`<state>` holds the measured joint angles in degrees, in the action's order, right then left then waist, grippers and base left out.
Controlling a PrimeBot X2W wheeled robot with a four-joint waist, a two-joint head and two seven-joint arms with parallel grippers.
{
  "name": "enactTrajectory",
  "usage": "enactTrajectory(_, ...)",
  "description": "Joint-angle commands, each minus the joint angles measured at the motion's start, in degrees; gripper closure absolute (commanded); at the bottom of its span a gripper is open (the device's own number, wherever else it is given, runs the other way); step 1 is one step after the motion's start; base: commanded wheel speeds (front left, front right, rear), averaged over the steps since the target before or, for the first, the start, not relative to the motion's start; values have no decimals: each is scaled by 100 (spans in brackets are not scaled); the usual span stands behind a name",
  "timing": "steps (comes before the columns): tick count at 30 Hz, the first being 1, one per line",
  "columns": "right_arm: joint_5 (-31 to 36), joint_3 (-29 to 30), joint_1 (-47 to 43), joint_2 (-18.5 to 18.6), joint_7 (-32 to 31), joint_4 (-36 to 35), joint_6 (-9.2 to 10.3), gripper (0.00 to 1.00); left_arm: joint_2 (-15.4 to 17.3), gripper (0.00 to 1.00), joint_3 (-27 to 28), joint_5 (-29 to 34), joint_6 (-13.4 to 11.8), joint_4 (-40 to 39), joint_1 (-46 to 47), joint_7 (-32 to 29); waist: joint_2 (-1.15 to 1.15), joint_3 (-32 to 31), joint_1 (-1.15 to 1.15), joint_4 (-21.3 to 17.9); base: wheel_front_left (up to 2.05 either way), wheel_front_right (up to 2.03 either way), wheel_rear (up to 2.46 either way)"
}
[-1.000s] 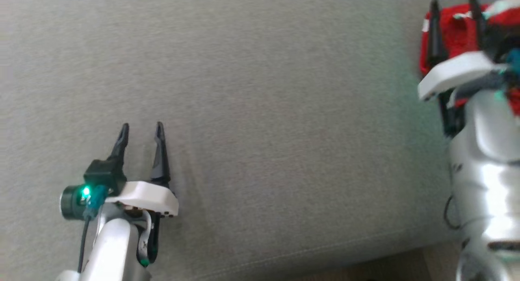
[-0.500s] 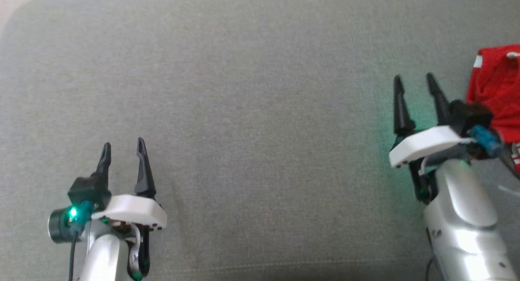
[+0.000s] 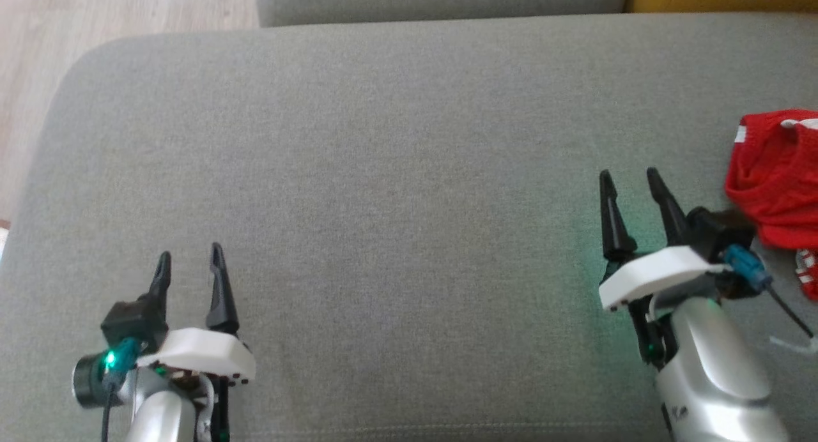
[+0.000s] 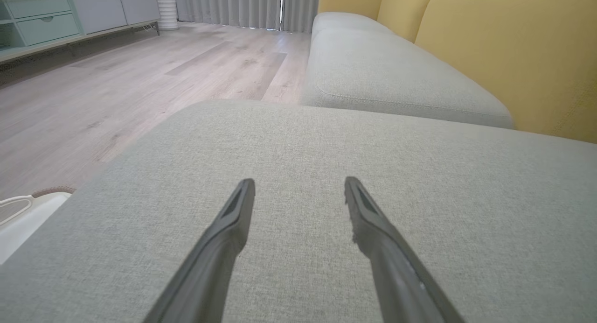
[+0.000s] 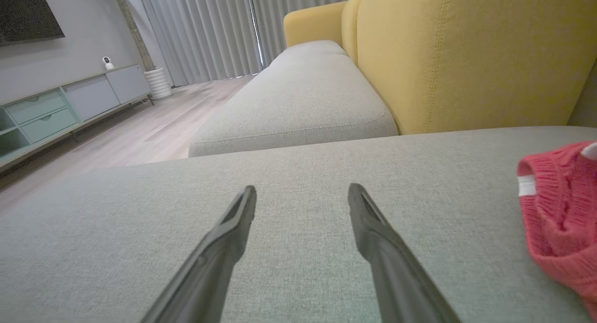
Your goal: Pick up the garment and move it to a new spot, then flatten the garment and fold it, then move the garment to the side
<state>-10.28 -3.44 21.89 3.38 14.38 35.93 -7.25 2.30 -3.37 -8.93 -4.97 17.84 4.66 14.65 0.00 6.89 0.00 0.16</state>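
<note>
Our right hand (image 3: 627, 174), over the garment (image 3: 773, 193) a second ago, now sits just left of it, released and empty like our left hand (image 3: 190, 250), so the garment lies ungrasped on the sofa (image 3: 409, 174).

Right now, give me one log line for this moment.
left hand: open, empty | right hand: open, empty | garment: bunched on cushion, right of right hand
</note>
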Motion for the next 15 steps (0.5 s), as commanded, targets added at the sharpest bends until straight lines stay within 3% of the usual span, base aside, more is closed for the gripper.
enactTrajectory(1,-51,-164,-27,-49,62,-173,-24,0,58,0,220,-59,12,-192,30,35,0,-82,0,-28,0,0,0)
enactTrajectory(12,-127,-239,-303,-50,62,-192,-24,0,58,0,358,-97,72,-224,-221,35,0,-373,0,-134,0,0,0)
enactTrajectory(13,-84,-98,-386,-1,0,0,0,100,1,100,166,-99,95,-26,-347,0,0,-377,0,-135,0,0,0)
enactTrajectory(15,-84,-98,-420,-4,-11,110,0,100,-14,100,164,-112,94,111,-353,-3,0,-382,0,-137,0,0,0)
